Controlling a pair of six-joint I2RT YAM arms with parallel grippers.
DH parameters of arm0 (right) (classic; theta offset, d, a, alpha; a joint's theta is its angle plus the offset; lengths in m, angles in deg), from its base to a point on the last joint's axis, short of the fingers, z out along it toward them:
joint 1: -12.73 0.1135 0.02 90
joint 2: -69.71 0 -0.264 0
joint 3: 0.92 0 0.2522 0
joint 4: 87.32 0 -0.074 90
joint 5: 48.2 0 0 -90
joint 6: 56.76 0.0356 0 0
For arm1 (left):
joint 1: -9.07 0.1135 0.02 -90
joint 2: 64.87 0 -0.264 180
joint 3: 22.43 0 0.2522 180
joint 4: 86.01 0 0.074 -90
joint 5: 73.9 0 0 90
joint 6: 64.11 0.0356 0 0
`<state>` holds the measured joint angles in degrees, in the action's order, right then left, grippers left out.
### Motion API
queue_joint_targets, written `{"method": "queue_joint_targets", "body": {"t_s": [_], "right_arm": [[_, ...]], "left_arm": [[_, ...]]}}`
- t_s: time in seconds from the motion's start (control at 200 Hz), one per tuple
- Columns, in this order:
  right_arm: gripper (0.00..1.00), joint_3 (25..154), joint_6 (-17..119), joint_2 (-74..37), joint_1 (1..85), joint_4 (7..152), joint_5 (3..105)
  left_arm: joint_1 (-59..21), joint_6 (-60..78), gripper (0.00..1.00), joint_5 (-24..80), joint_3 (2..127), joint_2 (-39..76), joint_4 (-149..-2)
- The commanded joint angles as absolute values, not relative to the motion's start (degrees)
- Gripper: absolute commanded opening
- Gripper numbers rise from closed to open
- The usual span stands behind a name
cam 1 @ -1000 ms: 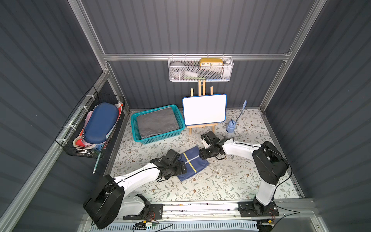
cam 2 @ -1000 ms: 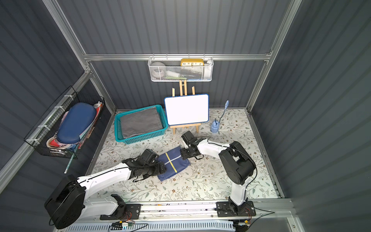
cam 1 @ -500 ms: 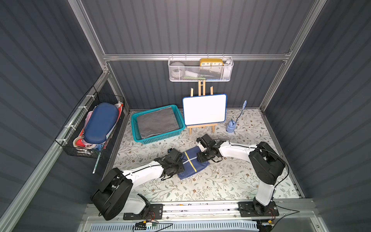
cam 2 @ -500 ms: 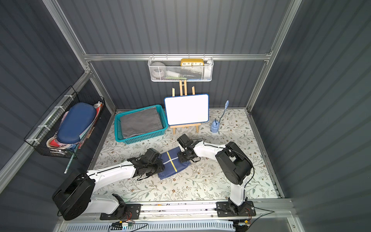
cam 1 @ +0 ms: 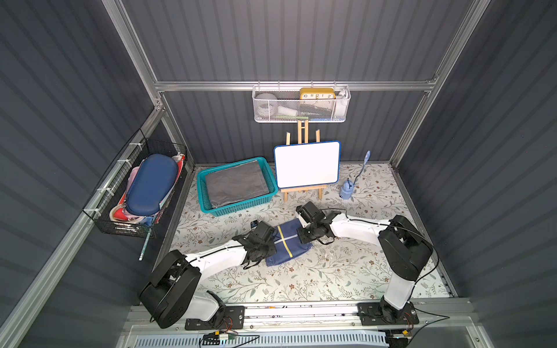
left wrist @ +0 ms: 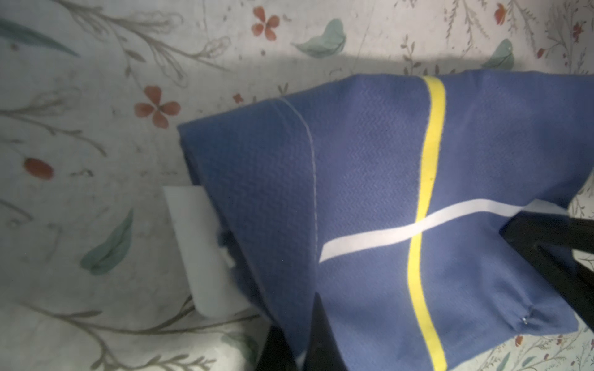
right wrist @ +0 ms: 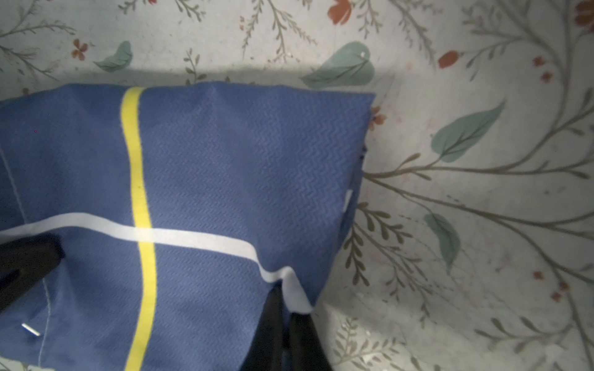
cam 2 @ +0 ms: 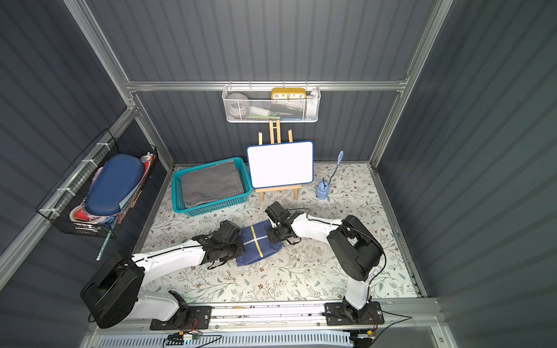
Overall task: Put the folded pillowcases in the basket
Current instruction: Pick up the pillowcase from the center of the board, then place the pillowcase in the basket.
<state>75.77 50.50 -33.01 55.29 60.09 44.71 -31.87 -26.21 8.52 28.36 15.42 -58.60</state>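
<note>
Near the front wall of the basket [cam 1: 241, 208], outside it, pillowcase [cam 1: 289, 244] lies on the floral mat [cam 1: 331, 271], between 2 grippers. Left gripper [cam 1: 271, 244] clamped tight on 1 end; right gripper [cam 1: 302, 238] clamped tight on the opposite end. Fabric is still low at both pinches.

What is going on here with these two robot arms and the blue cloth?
Both arms are gripping the folded blue pillowcase on the floral table: the left gripper is shut on one end, the right gripper on the opposite end. It is not yet in the teal basket, which stands farther back and holds a grey folded cloth.
</note>
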Motion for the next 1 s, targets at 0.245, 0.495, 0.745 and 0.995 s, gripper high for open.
{"method": "queue_joint_targets", "body": {"t_s": [0.245,0.495,0.745,0.995], "right_arm": [[0.0,76.1,52.1,-24.6,58.5,62.1,39.7],[0.0,89.7,49.7,-26.3,60.5,60.4,37.7],[0.0,110.0,45.0,-37.8,61.0,62.3,37.6],[0.0,133.3,41.5,-54.5,61.0,59.6,38.5]], "left_arm": [[-32.1,-21.9,0.0,3.4,35.7,8.8,-54.2],[-31.1,-17.0,0.0,-8.1,45.3,4.4,-45.9],[-18.6,-6.8,0.0,-6.9,51.7,4.4,-49.4],[-10.0,-1.5,0.0,-6.5,59.9,12.2,-52.1]]}}
